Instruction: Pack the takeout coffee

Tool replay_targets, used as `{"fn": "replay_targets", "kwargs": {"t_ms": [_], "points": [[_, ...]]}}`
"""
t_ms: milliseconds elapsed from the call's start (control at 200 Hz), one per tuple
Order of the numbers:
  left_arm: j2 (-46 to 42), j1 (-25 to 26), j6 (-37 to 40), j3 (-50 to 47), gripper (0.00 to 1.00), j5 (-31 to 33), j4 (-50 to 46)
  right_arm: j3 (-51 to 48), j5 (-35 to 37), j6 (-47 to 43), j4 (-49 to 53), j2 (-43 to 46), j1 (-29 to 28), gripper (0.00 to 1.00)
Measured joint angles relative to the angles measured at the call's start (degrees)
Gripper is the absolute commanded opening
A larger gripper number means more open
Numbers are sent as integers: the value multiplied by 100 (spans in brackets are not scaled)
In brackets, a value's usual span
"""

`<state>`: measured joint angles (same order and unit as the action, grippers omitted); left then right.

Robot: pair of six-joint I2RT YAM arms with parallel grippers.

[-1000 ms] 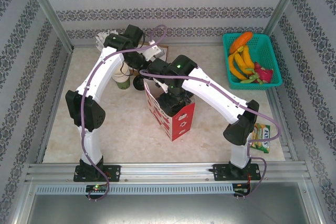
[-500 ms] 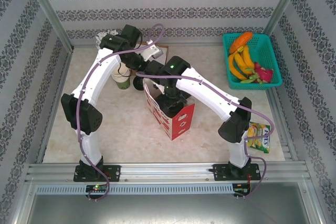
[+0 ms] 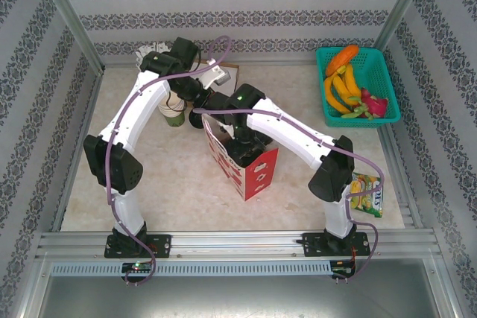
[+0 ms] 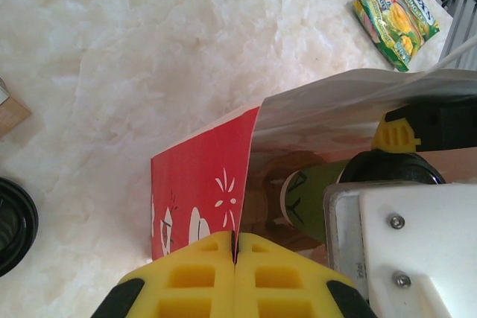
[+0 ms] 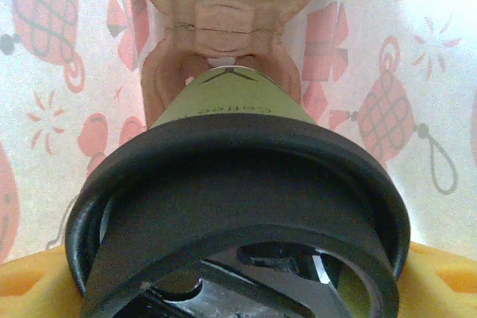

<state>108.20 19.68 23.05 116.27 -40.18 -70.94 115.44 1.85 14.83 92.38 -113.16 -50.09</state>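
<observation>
Left wrist view is showing the left gripper at the bottom middle of the frame. Its yellow fingers are pressing together on the top rim of the red-and-white printed paper bag. I judge it is pinching there to hold the mouth open and the bag steady. Inside the opening, right of centre, the small pale-green paper cup with the round black plastic lid is hanging within the bag walls. Right wrist view is showing the right gripper clamping that cup at its lid. The base is pointing down at the brown bag floor, probably so it can be set upright; whether it is touching yet, I cannot tell.
</observation>
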Motion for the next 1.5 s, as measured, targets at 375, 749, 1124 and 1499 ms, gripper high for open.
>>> {"fn": "replay_targets", "kwargs": {"t_ms": [375, 749, 1124, 1499], "points": [[-109, -2, -367, -131, 0, 413, 225, -345, 2, 20, 2, 125, 39, 54], [-494, 0, -649, -420, 0, 992, 446, -348, 4, 42, -7, 212, 37, 54], [-540, -2, -966, -623, 0, 874, 588, -319, -2, 39, -7, 125, 39, 53], [-540, -2, -1049, -693, 0, 872, 671, -203, -2, 39, 4, 48, 48, 52]]}}
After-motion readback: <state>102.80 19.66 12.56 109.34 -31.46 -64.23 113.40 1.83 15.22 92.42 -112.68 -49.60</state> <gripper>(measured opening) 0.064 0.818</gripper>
